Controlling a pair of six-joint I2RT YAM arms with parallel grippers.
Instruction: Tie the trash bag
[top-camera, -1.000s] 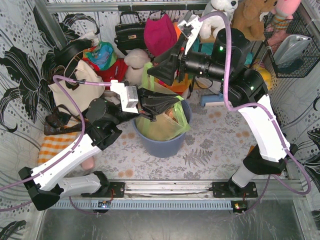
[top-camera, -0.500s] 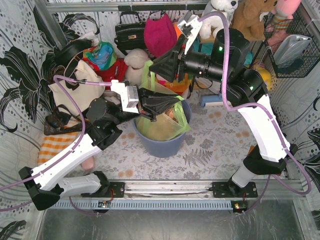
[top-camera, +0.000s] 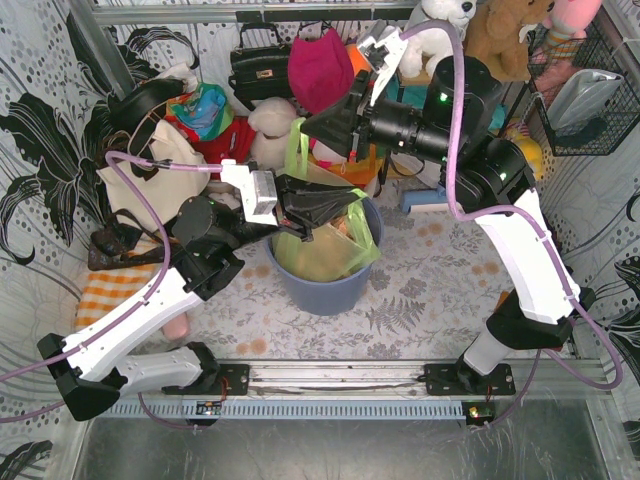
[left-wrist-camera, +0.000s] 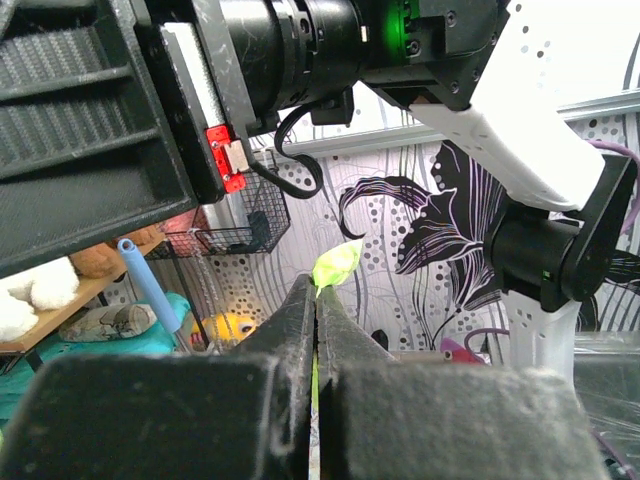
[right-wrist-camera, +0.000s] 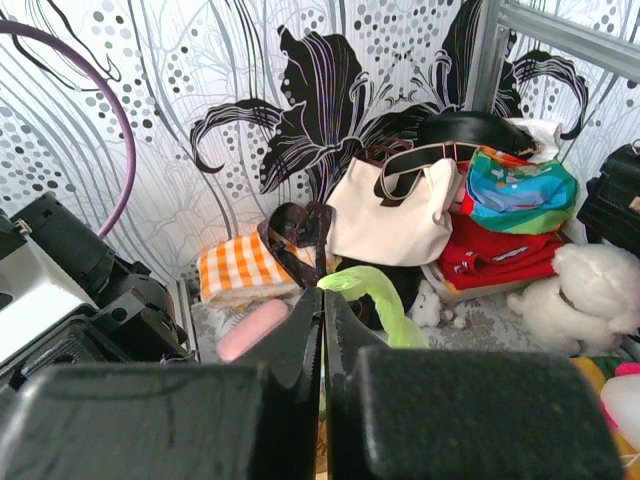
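My own fingers hide most of what I hold. My left pincer has its jaws pressed together with only a crumpled green tip poking out. My right pincer, equally closed, shows just a green loop. Both pinch the trash bag, which sits in the blue-grey bin at mid-table; the bin's far rim is covered by my left wrist. My left arm reaches in from the near left, pincer level over the bag's mouth. My right arm arches high, its pincer above and behind the bin. A cream tote and a black handbag crowd behind the bin. Bare tabletop lies to its right.
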